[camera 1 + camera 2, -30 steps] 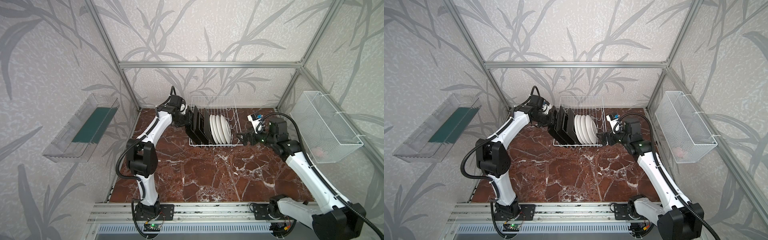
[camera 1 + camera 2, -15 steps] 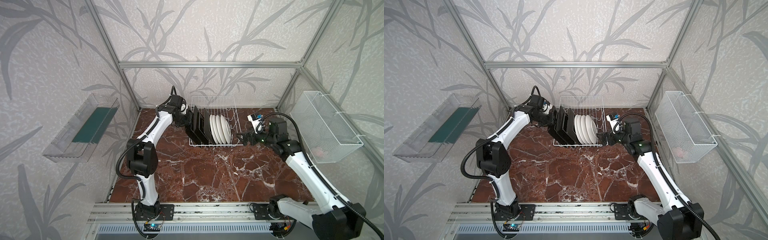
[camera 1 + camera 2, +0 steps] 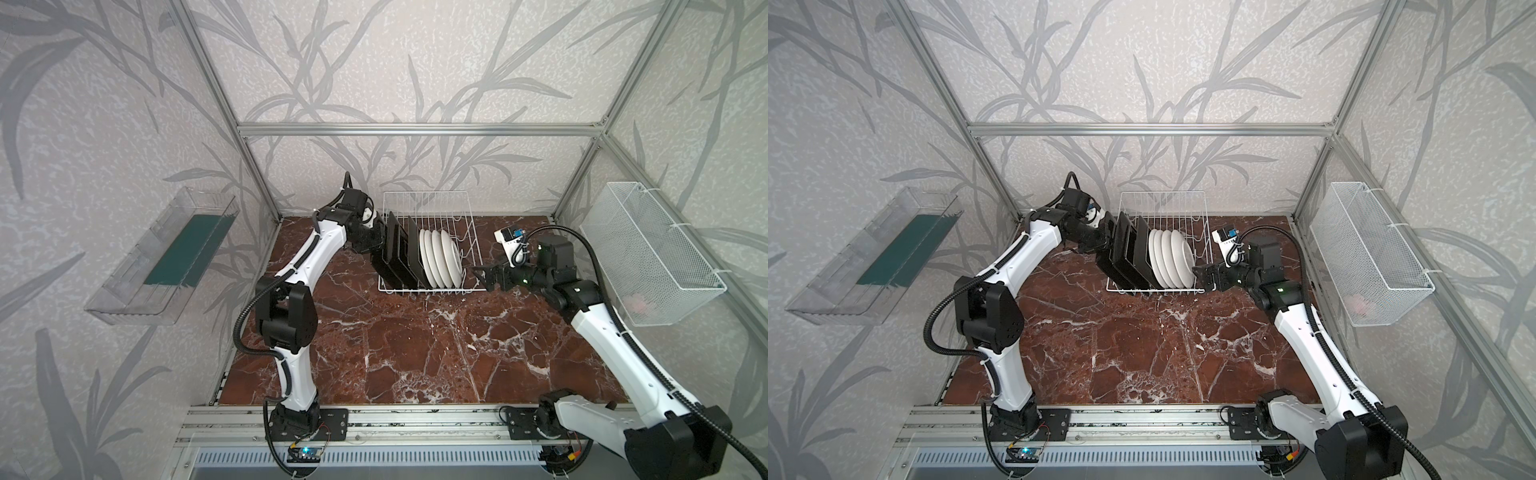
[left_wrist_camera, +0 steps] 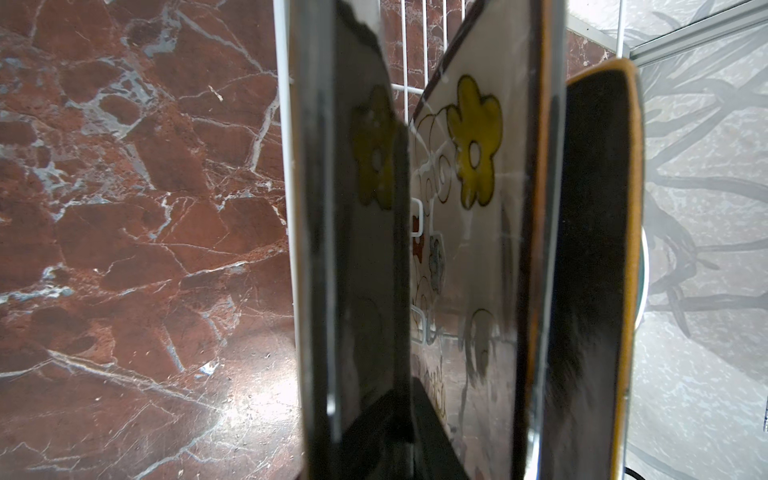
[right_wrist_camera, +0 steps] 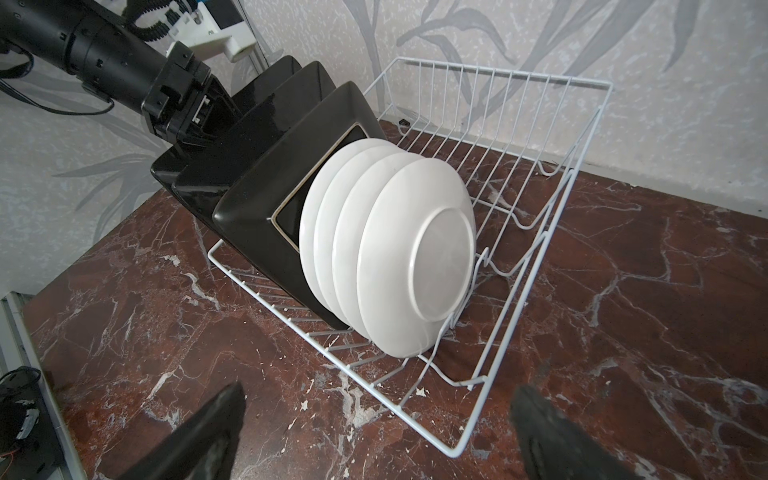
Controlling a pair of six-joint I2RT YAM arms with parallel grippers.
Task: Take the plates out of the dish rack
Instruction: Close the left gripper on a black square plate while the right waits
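Extending from upper left, your left gripper is straddling the outermost black plate; whether it is clamped, you cannot tell. Your right gripper is hovering released.

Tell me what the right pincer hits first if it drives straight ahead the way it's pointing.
Most likely the dish rack: its near wire side lies directly ahead of the open right pincer. Just behind that wire stands the outermost round white plate. Depth is hard to judge here, so treat this as likely, not certain.

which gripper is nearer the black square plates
Left. The left gripper is right against the outermost of the black square plates, at the row's end. The right gripper sits open at the opposite end, beyond the round white plates.
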